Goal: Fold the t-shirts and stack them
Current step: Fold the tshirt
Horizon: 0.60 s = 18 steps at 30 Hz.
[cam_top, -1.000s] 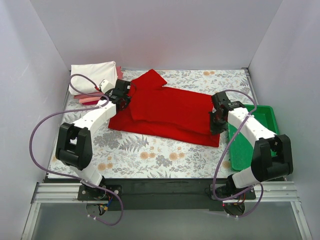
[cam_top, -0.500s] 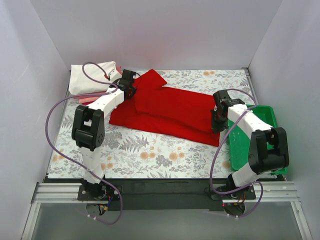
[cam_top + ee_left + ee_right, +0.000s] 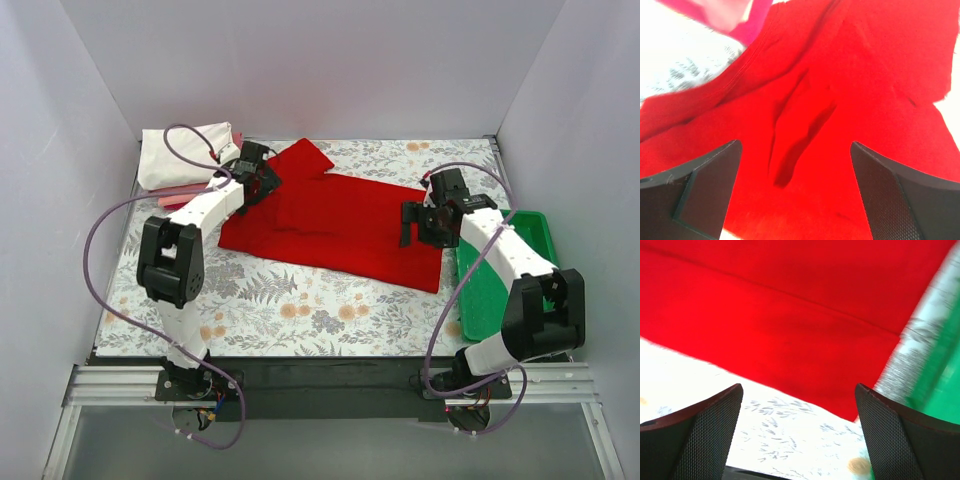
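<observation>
On the flowered table (image 3: 300,310) the red t-shirt (image 3: 340,225) lies part-folded; left gripper (image 3: 262,180) and right gripper (image 3: 423,226) at its ends are spread, empty; probably best to pinch both layers evenly.

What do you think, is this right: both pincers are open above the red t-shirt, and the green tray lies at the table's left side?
Not quite: the top external view shows the green tray at the right side, not the left. The rest stands.
</observation>
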Available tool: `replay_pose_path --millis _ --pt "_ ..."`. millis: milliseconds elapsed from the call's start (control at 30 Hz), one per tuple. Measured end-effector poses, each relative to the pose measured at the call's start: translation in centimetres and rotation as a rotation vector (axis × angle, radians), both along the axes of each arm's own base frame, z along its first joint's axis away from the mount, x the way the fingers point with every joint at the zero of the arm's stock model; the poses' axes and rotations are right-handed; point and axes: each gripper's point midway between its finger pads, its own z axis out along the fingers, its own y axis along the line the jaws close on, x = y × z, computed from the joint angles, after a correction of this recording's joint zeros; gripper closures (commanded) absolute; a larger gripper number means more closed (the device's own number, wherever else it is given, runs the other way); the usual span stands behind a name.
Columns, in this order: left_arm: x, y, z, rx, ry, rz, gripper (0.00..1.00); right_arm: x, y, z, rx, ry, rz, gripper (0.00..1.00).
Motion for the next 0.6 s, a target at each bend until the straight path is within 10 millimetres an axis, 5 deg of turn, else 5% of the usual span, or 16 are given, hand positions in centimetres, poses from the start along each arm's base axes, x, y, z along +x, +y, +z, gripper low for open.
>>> replay_pose_path --millis 233,400,600 --pt "-5.6 0.9 1.7 -0.053 -0.024 -0.026 0.09 -1.7 5.0 -0.8 0.110 -0.015 0.161 0.02" --pt "-6.6 2.0 -2.0 -0.053 0.068 0.025 0.09 -2.5 7.2 -3.3 0.143 0.048 0.221 0.02" --pt "-8.3 5.3 -6.9 -0.086 0.197 0.124 0.09 -2.4 7.4 -6.0 0.120 0.110 0.208 0.01"
